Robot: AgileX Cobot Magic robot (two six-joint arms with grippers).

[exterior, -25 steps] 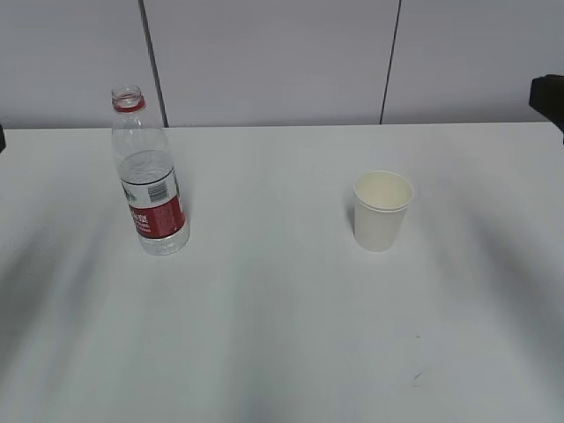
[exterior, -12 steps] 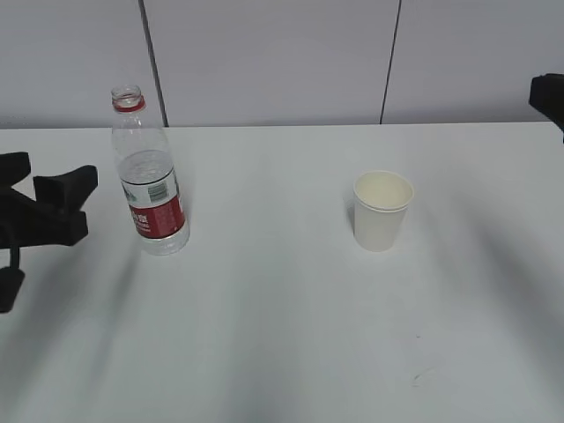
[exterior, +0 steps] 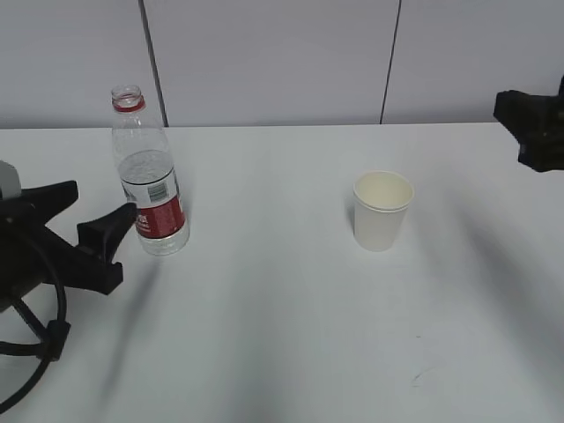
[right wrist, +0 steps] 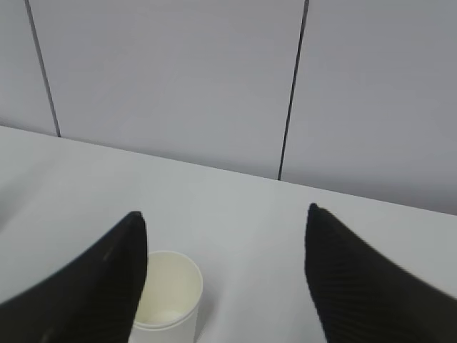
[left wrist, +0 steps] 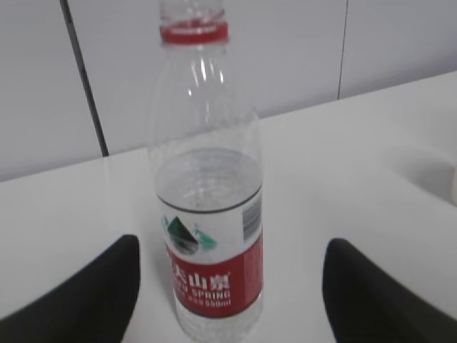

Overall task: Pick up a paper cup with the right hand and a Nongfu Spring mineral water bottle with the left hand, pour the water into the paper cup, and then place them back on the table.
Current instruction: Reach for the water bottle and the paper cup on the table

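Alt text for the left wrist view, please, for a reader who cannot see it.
An uncapped Nongfu Spring mineral water bottle, partly filled, stands upright on the white table, centred between the open black fingers of the left pincer, which does not touch it. Grey wall panels behind.

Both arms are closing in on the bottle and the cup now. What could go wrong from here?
1. The Nongfu Spring mineral water bottle is uncapped and tall; a nudge from the open left gripper, whose near finger is already close beside it, could tip it and spill the water.
2. In the right wrist view the paper cup sits by the left finger, off-centre, so the open right gripper may knock it.
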